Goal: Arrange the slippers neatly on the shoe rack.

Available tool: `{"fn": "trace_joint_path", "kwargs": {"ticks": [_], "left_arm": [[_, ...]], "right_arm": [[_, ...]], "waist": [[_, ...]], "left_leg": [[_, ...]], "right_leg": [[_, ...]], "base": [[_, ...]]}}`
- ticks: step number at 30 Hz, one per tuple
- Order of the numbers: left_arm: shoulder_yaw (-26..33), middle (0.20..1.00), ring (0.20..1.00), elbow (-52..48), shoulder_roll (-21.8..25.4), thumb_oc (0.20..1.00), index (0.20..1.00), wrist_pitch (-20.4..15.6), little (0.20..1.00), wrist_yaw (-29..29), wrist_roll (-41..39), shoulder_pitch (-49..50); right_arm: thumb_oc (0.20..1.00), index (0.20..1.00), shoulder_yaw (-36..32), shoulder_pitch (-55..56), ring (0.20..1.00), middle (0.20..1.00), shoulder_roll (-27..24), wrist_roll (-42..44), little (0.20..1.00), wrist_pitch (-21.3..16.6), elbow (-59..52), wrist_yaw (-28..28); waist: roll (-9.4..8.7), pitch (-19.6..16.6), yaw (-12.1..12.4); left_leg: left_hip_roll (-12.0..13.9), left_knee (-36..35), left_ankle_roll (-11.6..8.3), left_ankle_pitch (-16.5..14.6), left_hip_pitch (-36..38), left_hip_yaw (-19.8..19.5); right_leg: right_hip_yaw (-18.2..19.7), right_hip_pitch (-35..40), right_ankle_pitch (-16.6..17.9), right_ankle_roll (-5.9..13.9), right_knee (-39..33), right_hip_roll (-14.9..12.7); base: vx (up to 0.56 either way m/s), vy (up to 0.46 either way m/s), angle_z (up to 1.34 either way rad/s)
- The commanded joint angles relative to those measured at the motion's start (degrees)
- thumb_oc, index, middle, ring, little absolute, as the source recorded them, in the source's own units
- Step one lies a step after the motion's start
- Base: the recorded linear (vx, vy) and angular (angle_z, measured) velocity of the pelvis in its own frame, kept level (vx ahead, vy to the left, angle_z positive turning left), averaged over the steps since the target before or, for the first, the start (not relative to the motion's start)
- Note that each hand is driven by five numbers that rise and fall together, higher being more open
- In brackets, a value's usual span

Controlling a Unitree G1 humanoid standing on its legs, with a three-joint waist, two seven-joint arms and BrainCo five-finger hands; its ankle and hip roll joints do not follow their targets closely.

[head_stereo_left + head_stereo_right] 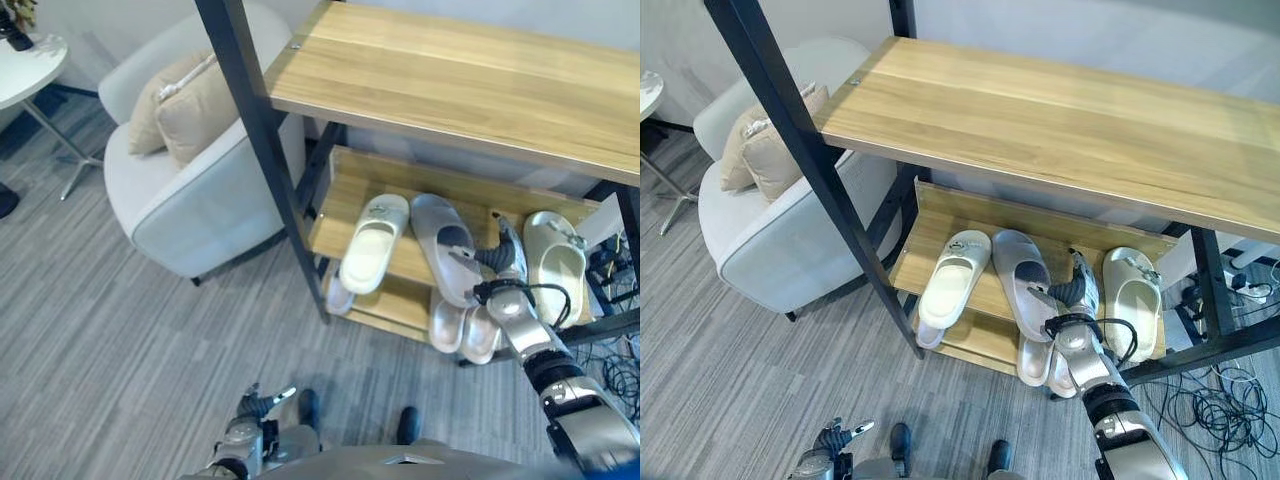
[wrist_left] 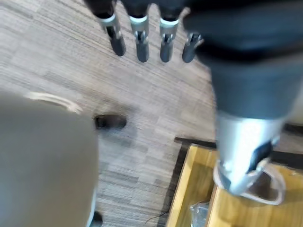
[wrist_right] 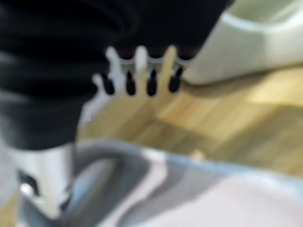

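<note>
R hand (image 1: 503, 262) open — beside grey slipper (image 1: 443, 245)

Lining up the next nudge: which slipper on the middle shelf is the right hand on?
The grey open-toe slipper in the middle, lying askew; the right hand rests at its strap. Cream slippers flank it, untouched.

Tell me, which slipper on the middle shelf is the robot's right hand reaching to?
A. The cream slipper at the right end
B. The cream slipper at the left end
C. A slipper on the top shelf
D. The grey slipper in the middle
D: the right hand sits at the grey slipper, between the left cream slipper and the right cream slipper; the top shelf holds no slippers.
</note>
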Motion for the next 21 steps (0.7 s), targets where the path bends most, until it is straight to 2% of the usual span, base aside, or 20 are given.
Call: {"fn": "trace_joint_path", "kwargs": {"ticks": [1, 7, 8, 14, 15, 16, 21], "left_arm": [[-3.95, 1.0, 1.0, 5.54, 0.0, 1.0, 1.0, -0.75, 1.0, 0.57, -0.89, -1.67], [-5.11, 1.0, 1.0, 5.64, 0.18, 1.0, 1.0, -1.35, 1.0, 0.76, -1.19, -2.26], [-7.04, 1.0, 1.0, 4.81, 0.02, 1.0, 1.0, -1.82, 1.0, 1.38, -1.58, -2.86], [-10.36, 1.0, 1.0, 3.46, -1.22, 1.0, 1.0, -2.31, 1.0, 2.47, -0.81, -4.83], [-10.9, 1.0, 1.0, 3.1, -1.32, 1.0, 1.0, -2.5, 1.0, 2.65, -0.45, -5.02], [-11.46, 1.0, 1.0, 2.69, -1.39, 1.0, 1.0, -2.71, 1.0, 2.85, -0.19, -5.09], [-12.3, 1.0, 1.0, 2.13, -1.66, 1.0, 1.0, -3.16, 1.0, 3.09, 0.03, -5.43]], "right_arm": [[1.0, 1.0, 0.04, -7.5, 1.0, 1.0, -0.41, 2.16, 1.0, -2.18, 2.57, -2.19], [1.0, 1.0, -0.38, -10.4, 1.0, 1.0, -0.67, 4.66, 1.0, -4.81, 3.89, -2.87], [1.0, 1.0, -0.01, -14.99, 1.0, 1.0, -1.98, 5.82, 1.0, -6.41, 5.91, -4.16], [1.0, 1.0, 0.88, -19.04, 1.0, 1.0, -2.14, 7.54, 1.0, -7.59, 8.44, -4.6], [0.407, 0.407, 1.02, -19.03, 0.407, 0.407, -2.17, 7.55, 0.407, -8.1, 9.03, -4.6], [0.2, 0.2, 0.98, -19.15, 0.2, 0.2, -2.41, 7.62, 0.2, -8.64, 9.5, -4.53], [0.2, 0.2, 1.61, -18.9, 0.2, 0.2, -2.01, 6.61, 0.2, -9.0, 8.54, -5.66]], "waist": [[-2.13, 0.96, 1.5], [-1.85, 1.66, 1.57], [-1.46, 2.74, 1.71], [-1.05, 3.75, 1.8], [-0.98, 3.85, 1.89], [-0.91, 4.0, 2.0], [-0.74, 4.64, 1.95]], "left_leg": [[-0.35, 0.18, -1.79, -3.05, -1.33, -0.43], [-0.44, 0.18, -2.0, -2.39, -3.52, -0.71], [-0.56, 0.18, -2.23, -1.73, -5.59, -0.91], [-0.73, 0.18, -2.4, -1.49, -7.01, -0.92], [-0.75, 0.18, -2.42, -1.51, -7.03, -0.9], [-0.78, 0.18, -2.45, -1.51, -7.08, -0.83], [-0.98, 0.18, -2.33, -1.81, -6.75, -0.76]], "right_leg": [[3.05, -1.5, 2.07, 3.6, 0.13, -3.66], [3.41, -3.82, 2.58, 3.43, 0.13, -3.59], [3.65, -5.78, 3.22, 3.35, 0.13, -3.66], [3.96, -7.14, 3.35, 3.24, 0.13, -3.76], [3.92, -7.16, 3.4, 3.25, 0.13, -3.83], [3.88, -7.16, 3.42, 3.3, 0.13, -3.88], [3.92, -7.01, 3.39, 3.43, 0.13, -3.99]], "base": [[-0.05, -0.002, 0.02], [0.0, 0.006, 0.03], [0.0, 0.025, 0.03], [0.0, 0.005, 0.0], [0.0, 0.0, 0.0], [0.0, 0.0, 0.0], [0.0, 0.0, 0.0]]}}
